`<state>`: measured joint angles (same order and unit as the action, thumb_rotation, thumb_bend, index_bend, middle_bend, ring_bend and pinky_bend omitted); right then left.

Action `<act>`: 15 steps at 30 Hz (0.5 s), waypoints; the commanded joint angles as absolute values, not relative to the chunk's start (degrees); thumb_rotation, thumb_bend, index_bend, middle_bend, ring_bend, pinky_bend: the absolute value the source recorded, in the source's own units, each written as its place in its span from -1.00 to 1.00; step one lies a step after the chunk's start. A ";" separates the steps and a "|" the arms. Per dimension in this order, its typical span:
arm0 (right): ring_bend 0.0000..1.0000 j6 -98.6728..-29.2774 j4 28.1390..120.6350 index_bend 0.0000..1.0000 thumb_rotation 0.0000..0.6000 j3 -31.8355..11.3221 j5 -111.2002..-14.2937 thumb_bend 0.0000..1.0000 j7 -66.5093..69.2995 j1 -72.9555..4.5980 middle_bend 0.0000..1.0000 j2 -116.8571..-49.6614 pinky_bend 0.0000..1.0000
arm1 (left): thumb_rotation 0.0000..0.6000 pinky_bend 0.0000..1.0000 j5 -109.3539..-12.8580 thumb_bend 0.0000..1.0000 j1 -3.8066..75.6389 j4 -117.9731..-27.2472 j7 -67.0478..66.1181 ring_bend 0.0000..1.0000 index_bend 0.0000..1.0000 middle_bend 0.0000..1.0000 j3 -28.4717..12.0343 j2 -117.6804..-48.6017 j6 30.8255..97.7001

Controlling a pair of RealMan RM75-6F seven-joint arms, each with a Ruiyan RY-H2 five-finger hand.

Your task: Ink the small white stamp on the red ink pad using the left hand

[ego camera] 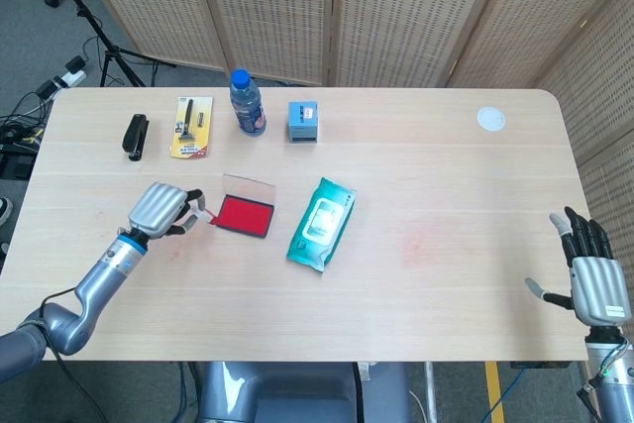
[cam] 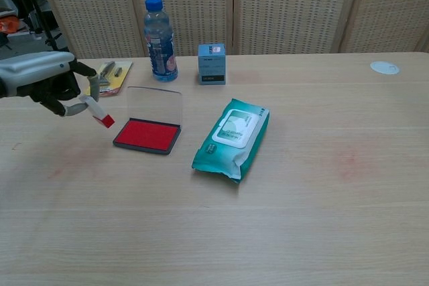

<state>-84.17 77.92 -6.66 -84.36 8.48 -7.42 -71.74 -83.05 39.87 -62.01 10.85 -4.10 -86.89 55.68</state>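
my left hand: brushed silver metal shell, matt black fingers | stamp I pinch: smooth white plastic, red tip | ink pad: matt red felt, clear glossy plastic lid | table: pale wood grain, satin, faint red smudges | wipes pack: shiny teal plastic film | bottle: clear plastic

A light wood-grain bench with rounded corners is filling most of both views, faint reddish smudges showing on its surface. Behind it, a folding screen of woven wicker panels in pale frames is standing along the far edge and angling down the right side. Grey floor is showing at far left, with black stand legs and cables lying on it.
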 commanded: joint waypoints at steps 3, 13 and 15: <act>-1.00 -83.38 77.62 -1.00 1.00 -6.74 -83.94 -0.92 8.85 -7.74 -1.00 -71.74 -1.00 | 1.00 1.00 -79.95 -0.08 41.72 -61.22 8.19 1.00 0.20 1.00 -6.13 -89.86 52.51; -1.00 -82.10 76.98 -1.00 1.00 -6.90 -83.20 -0.92 9.89 -8.19 -1.00 -71.70 -1.00 | 1.00 1.00 -77.26 -0.07 43.48 -59.67 3.27 1.00 0.20 1.00 -7.37 -93.11 49.88; -1.00 -81.97 76.86 -1.00 1.00 -6.92 -83.13 -0.92 10.11 -8.24 -1.00 -71.67 -1.00 | 1.00 1.00 -77.07 -0.07 43.58 -59.77 2.87 1.00 0.20 1.00 -7.60 -93.41 50.06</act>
